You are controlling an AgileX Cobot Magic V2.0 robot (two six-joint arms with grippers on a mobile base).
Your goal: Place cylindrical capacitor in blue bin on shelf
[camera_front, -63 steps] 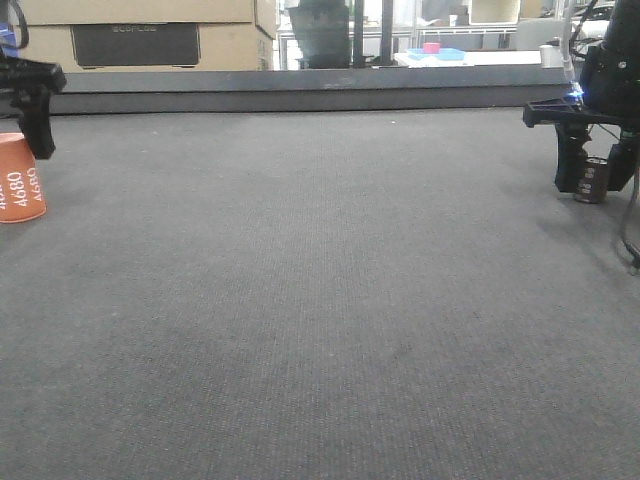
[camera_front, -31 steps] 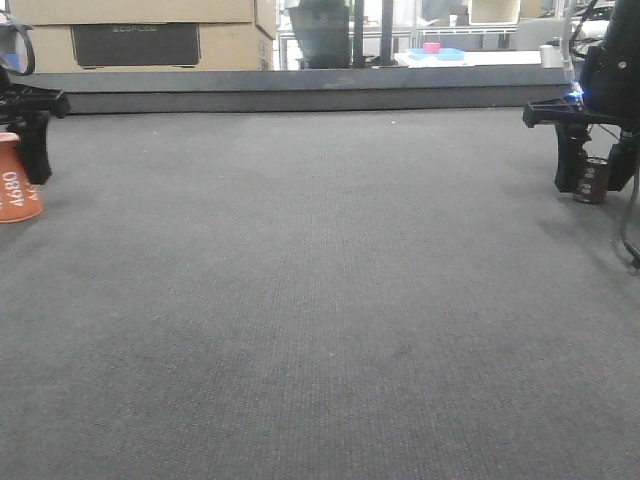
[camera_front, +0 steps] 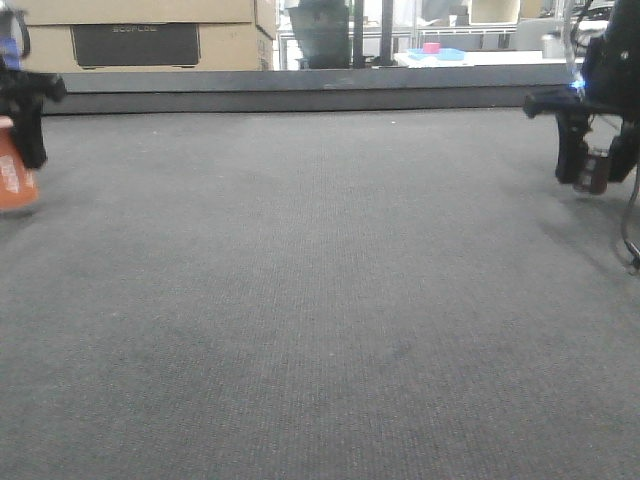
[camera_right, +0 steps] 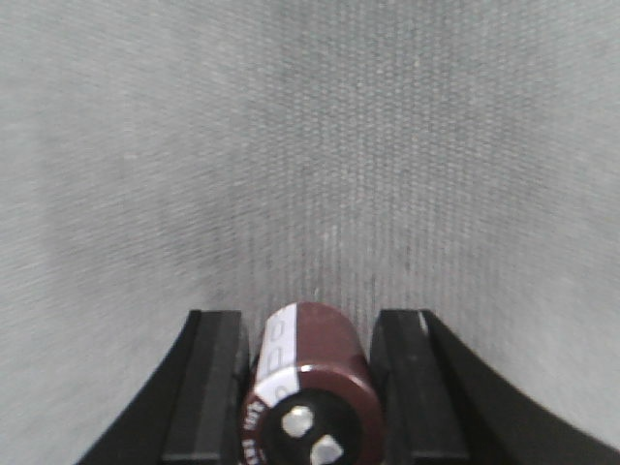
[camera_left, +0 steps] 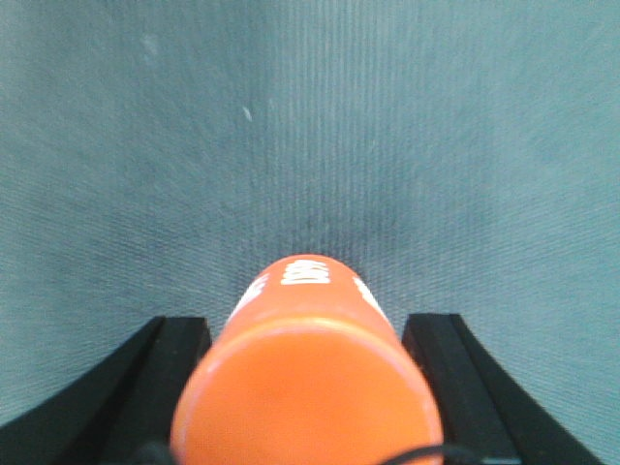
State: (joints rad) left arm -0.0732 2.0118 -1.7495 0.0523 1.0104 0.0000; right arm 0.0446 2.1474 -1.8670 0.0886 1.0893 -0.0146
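1. Slipping looks like the main risk. The right claw (camera_right: 310, 320) is closed to a narrow gap on the capacitor (camera_right: 310, 387), which sits between its fingers and is pinched on its rounded sides. A smooth can held that way could twist or slide out during the carry.
2. The capacitor sits near the fingertips, just above the tabletop (camera_front: 320, 300). With so little finger behind it, a quick swing could shake it loose.
3. The left claw (camera_left: 308, 323) is closed at a wider span around the orange piece (camera_left: 305, 387), which fills the gap between its fingers. The front view is blurred there, so I cannot tell how firm that hold is. Both arms are loaded, so the wrong part could end up in the bin, or the orange piece could drop.
4. No shelf or blue bin is identifiable near the claws. On the approach, the capacitor below the right claw could strike a rail or bin wall.
5. Count: two claws, one capacitor with two silvery terminals on its end, one orange piece.
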